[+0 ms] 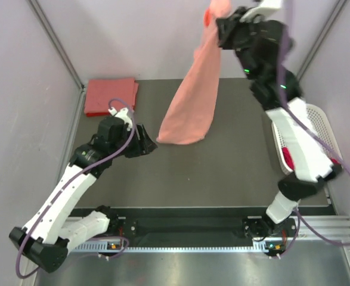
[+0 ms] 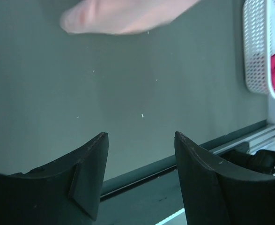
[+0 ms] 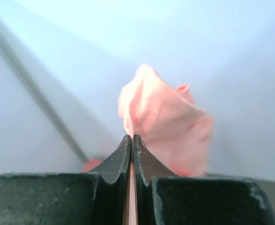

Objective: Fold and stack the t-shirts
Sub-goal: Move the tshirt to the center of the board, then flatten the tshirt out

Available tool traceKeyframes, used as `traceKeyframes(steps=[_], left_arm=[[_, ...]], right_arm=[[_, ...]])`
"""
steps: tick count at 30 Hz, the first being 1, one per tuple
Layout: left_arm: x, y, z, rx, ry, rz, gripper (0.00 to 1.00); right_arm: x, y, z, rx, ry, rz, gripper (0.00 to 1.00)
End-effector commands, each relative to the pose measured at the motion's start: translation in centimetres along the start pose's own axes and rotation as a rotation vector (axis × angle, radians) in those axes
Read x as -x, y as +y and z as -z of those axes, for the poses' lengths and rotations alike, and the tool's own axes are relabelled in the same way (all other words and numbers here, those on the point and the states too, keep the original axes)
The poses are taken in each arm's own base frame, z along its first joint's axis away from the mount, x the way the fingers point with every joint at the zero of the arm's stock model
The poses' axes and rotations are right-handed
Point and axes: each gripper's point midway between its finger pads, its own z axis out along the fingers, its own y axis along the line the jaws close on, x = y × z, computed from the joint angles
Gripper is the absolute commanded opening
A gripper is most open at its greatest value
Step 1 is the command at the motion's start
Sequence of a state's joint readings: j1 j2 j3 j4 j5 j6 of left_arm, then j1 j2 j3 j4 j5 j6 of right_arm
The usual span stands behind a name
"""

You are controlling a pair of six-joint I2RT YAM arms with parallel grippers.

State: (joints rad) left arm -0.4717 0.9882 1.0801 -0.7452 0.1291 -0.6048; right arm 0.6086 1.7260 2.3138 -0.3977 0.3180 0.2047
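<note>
1. Right hand [image 3: 131,138] was up high, its fingers clamped tight on the salmon-pink t-shirt [image 1: 191,104], which hung long with its lower edge down near the worktop [image 1: 222,179].
2. Left hand [image 2: 139,136] sat well above the worktop, fingers spread and holding nothing, just beside the shirt's hanging corner.
3. Coral-red t-shirt [image 1: 110,96] lay folded flat in the far left corner.
4. Magenta-red t-shirt [image 1: 287,158] was bunched in the white basket [image 1: 319,122] on the right.
</note>
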Motion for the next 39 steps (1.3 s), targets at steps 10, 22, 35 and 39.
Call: traceKeyframes(steps=[10,22,35,39], left_arm=[[1.6,3.1,8.6,0.097,-0.34,0.227,0.64],[-2.7,0.0,0.9,-0.041,0.021,0.182,0.73],[-12.3,-6.3,-13.8,0.072,0.346,-0.346,0.75],[-13.0,-5.2,-16.5,0.121,0.344,-0.379,0.69]], right_arm=[[-22.9,15.6,19.6,0.707,0.754,-0.253,0.44],[-30.6,-7.6,24.0,-0.028,0.892,-0.036,0.67],[-36.3,-17.8,25.4,-0.357,1.095,-0.136,0.64],[-37.6,-18.5,25.6,-0.349,1.11,-0.213,0.62]])
